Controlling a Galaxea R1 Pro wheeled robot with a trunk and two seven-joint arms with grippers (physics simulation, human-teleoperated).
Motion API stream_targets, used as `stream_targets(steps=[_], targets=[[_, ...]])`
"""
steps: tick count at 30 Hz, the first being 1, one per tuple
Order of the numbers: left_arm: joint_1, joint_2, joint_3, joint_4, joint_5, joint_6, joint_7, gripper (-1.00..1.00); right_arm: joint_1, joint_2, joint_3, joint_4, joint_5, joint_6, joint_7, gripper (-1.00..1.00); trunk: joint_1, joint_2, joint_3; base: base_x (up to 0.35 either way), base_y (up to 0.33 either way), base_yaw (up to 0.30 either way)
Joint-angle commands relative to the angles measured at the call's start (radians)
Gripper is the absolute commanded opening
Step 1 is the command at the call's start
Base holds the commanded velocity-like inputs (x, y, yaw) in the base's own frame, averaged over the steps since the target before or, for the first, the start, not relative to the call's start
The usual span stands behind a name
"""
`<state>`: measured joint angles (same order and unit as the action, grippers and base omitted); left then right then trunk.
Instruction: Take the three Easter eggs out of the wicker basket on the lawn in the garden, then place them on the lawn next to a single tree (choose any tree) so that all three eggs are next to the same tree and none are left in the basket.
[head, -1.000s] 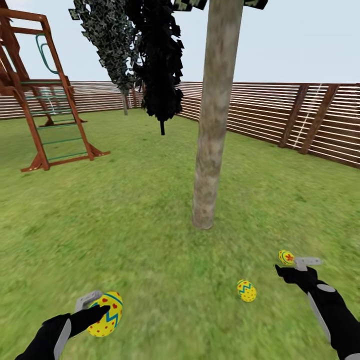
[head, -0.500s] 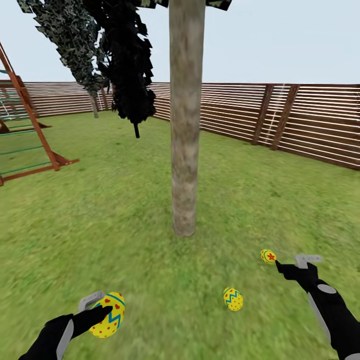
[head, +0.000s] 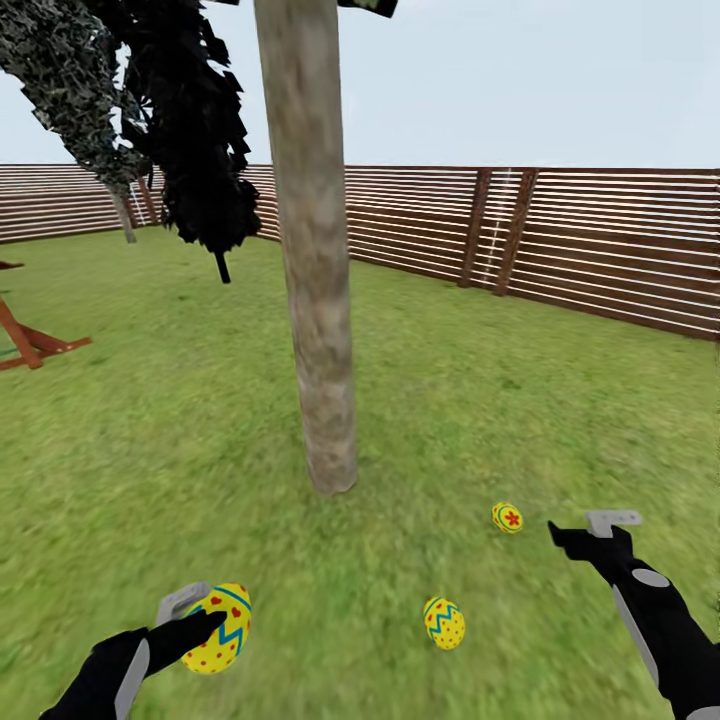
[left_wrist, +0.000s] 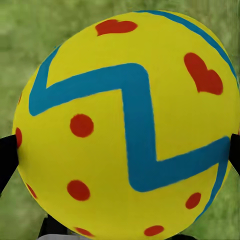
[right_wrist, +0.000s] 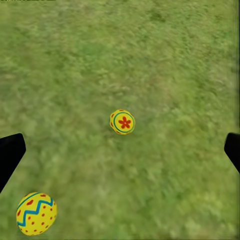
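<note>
1. Fenced lawn (head: 480, 400); tree (head: 318, 330) at 12 o'clock.
2. Two eggs (head: 444, 622) (head: 508, 517) lie at the tree's 4 o'clock, placed.
3. Left gripper (head: 205, 618) clamps the third egg (head: 220, 628), likely for delivery.
4. Right gripper (head: 585, 528) hangs wide, empty.

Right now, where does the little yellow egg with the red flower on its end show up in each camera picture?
Head view: the yellow egg with the red flower lies on the grass right of the pale tree trunk.
Right wrist view: the egg sits mid-picture.
Left wrist view: a different egg, held.
Shared landmark: the yellow egg with the teal zigzag.
</note>
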<state>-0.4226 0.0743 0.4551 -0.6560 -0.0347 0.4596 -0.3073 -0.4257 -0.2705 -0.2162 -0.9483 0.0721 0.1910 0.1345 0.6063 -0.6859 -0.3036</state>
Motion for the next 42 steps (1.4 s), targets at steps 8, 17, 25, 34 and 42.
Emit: stream_targets(steps=[8, 17, 25, 34, 42], targets=[[-0.001, -0.002, 0.005, -0.002, -0.004, -0.013, -0.007, -1.0, -0.001, 0.001, -0.003, -0.003, 0.008, 0.006, 0.008, 1.0, 0.001, -0.001, -0.001, 0.343, 0.0, -0.094], [-0.001, -0.01, 0.004, -0.001, -0.005, -0.013, -0.008, -1.0, -0.001, 0.001, -0.003, -0.003, 0.008, 0.007, 0.008, 1.0, 0.001, -0.001, -0.001, 0.232, 0.0, -0.016], [-0.001, -0.01, -0.019, -0.001, -0.005, -0.013, -0.007, -1.0, -0.001, -0.002, -0.003, -0.003, 0.008, 0.012, 0.008, 1.0, 0.001, -0.001, -0.001, 0.322, 0.0, -0.112], [-0.001, -0.018, -0.019, -0.001, -0.005, -0.015, -0.007, -1.0, -0.001, -0.009, -0.005, -0.003, 0.008, 0.013, 0.008, 1.0, 0.001, -0.001, 0.003, 0.046, 0.0, -0.298], [-0.001, -0.019, -0.018, -0.001, -0.005, -0.015, -0.008, -1.0, -0.001, -0.007, -0.003, -0.003, 0.008, 0.012, 0.008, 1.0, 0.001, -0.001, 0.007, 0.0, 0.0, -0.297]])
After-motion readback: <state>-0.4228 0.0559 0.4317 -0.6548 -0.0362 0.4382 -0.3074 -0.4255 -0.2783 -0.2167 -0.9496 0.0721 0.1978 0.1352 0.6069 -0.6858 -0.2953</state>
